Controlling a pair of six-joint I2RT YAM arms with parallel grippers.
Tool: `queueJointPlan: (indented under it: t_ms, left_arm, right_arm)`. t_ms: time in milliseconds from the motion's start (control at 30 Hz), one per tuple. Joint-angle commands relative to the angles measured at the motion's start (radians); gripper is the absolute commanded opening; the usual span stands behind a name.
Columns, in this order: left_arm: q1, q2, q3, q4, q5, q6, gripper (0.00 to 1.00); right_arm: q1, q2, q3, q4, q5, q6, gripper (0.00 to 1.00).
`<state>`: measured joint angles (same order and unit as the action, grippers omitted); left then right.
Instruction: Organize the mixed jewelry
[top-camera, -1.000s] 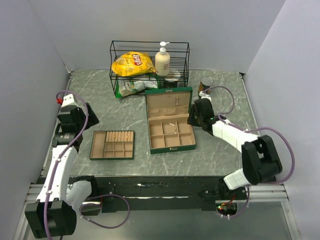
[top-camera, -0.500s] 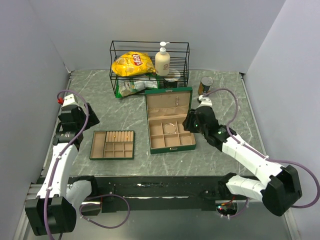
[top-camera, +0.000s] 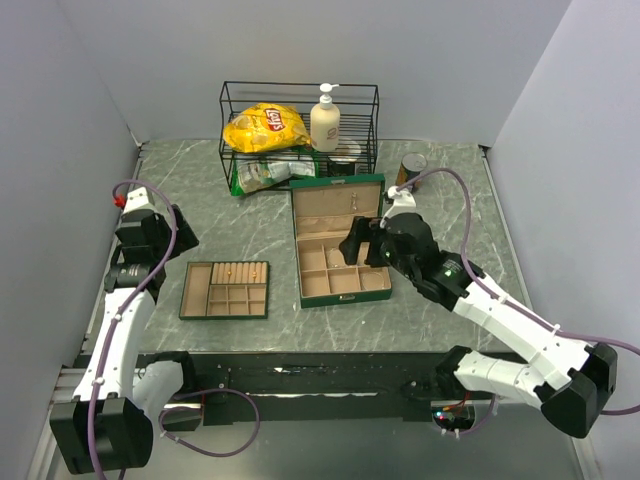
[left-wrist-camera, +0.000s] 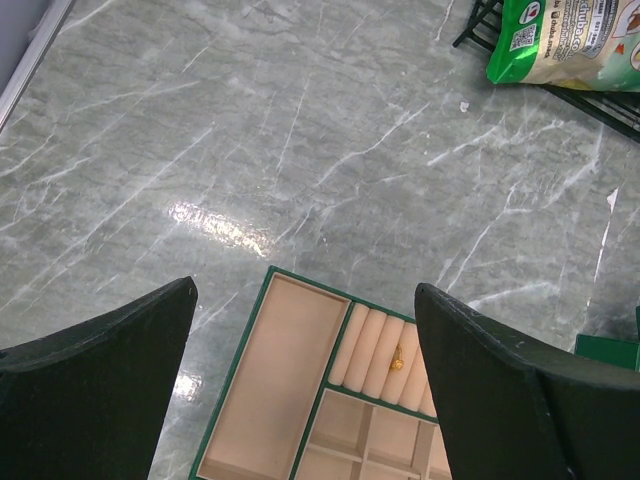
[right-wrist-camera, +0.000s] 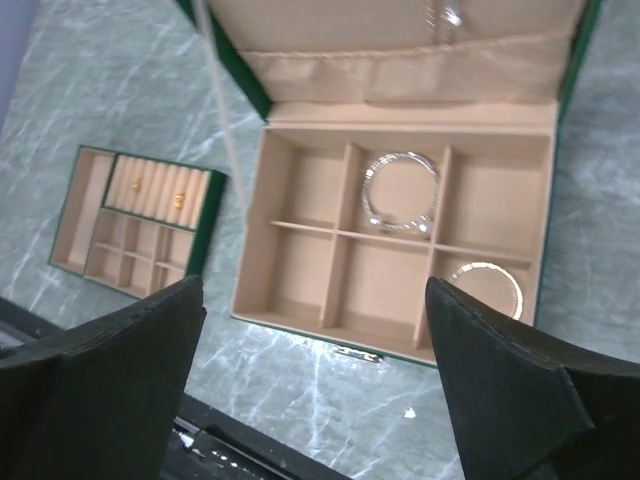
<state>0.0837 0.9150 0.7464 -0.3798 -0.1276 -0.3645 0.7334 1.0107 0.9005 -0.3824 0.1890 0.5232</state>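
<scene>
The green box (top-camera: 344, 297) stands open at mid-table, with its lid up. One silvery wire bangle (right-wrist-camera: 400, 192) lies in its back middle compartment (right-wrist-camera: 375, 285), a second bangle (right-wrist-camera: 487, 285) in the front right one. A small silvery piece (right-wrist-camera: 445, 15) hangs on the lid lining. My right gripper (top-camera: 358, 245) hovers open over the box's right half, nothing between its fingers (right-wrist-camera: 315, 300). The flat tray (top-camera: 199, 283) lies left of the box. Two small gold rings sit in its roll slots. My left gripper (left-wrist-camera: 305, 290) hangs open above the tray's far end (left-wrist-camera: 285, 380).
A black wire rack (top-camera: 300, 130) at the back holds a yellow chip bag (top-camera: 265, 127), a soap bottle (top-camera: 325, 120) and a green packet (top-camera: 265, 172). A can (top-camera: 412, 167) stands behind the box's right corner. The table's front edge lies just below the box.
My right arm swung left from beside the box's right edge to above its compartments, and its jaws opened wide. The left arm stayed still.
</scene>
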Motion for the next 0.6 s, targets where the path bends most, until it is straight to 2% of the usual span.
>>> queueJointPlan:
  t_ms: [0, 133, 233, 367, 400, 467, 567]
  left_arm:
    - [0.005, -0.024, 0.038, 0.027, 0.02, -0.014, 0.96]
    - [0.005, -0.034, 0.036, 0.025, 0.019, -0.014, 0.96]
    - [0.004, -0.044, 0.036, 0.025, 0.014, -0.013, 0.96]
    - [0.005, -0.054, 0.033, 0.025, 0.011, -0.013, 0.96]
    - [0.005, -0.056, 0.031, 0.025, 0.013, -0.013, 0.96]
    - [0.005, -0.061, 0.03, 0.025, 0.013, -0.013, 0.96]
    - [0.004, -0.064, 0.03, 0.027, 0.014, -0.013, 0.96]
  right_arm:
    - [0.02, 0.02, 0.096, -0.023, -0.052, -0.018, 1.0]
    - [0.018, 0.049, 0.127, 0.003, -0.135, 0.001, 1.0]
    - [0.018, 0.074, 0.101, 0.068, -0.132, 0.054, 1.0]
    - [0.011, 0.028, -0.02, 0.22, -0.053, 0.156, 1.0]
    - [-0.003, 0.011, -0.041, 0.22, -0.049, 0.182, 1.0]
    - [-0.017, 0.005, -0.046, 0.218, -0.078, 0.135, 1.0]
    - [-0.022, 0.035, 0.03, 0.082, -0.025, 0.155, 1.0]
